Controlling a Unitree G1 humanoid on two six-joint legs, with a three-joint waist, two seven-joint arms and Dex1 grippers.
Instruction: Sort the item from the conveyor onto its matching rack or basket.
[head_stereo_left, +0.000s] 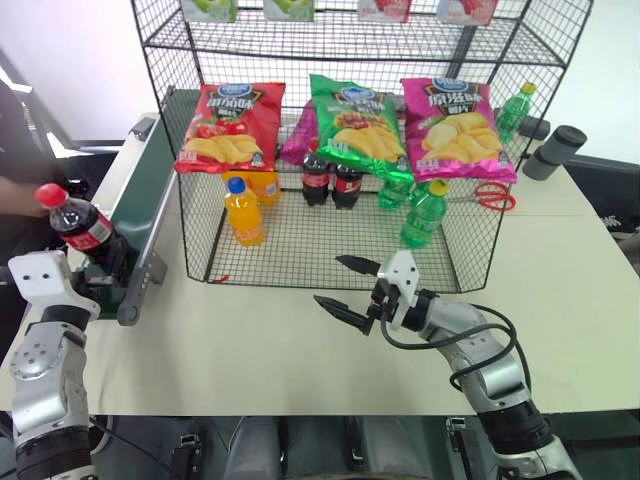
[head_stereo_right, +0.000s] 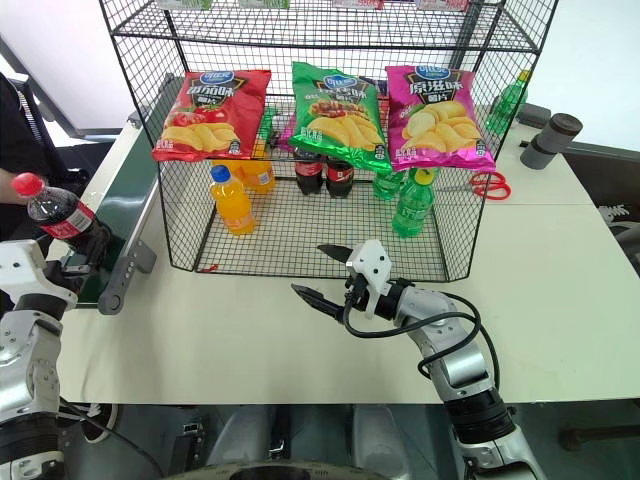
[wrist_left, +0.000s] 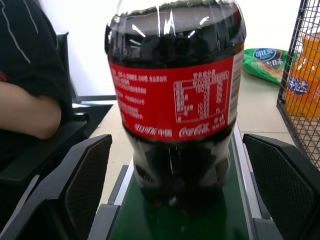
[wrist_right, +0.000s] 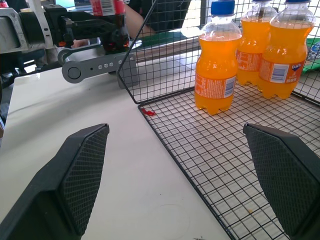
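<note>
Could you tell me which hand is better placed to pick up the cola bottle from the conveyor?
Left. The left hand is open with the cola bottle between its fingers on the conveyor; the right hand hovers open before the rack.

Stock count from my feed

I count three cola bottles (head_stereo_left: 78, 222), three orange-drink bottles (wrist_right: 216, 60), three green bottles (head_stereo_left: 424, 213), three hanging crisp bags (head_stereo_left: 230, 127), one pair of scissors (head_stereo_left: 487, 196).

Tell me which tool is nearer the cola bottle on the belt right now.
Left. The left tool sits open around the cola bottle on the belt; the right tool hovers open over the table by the rack.
</note>
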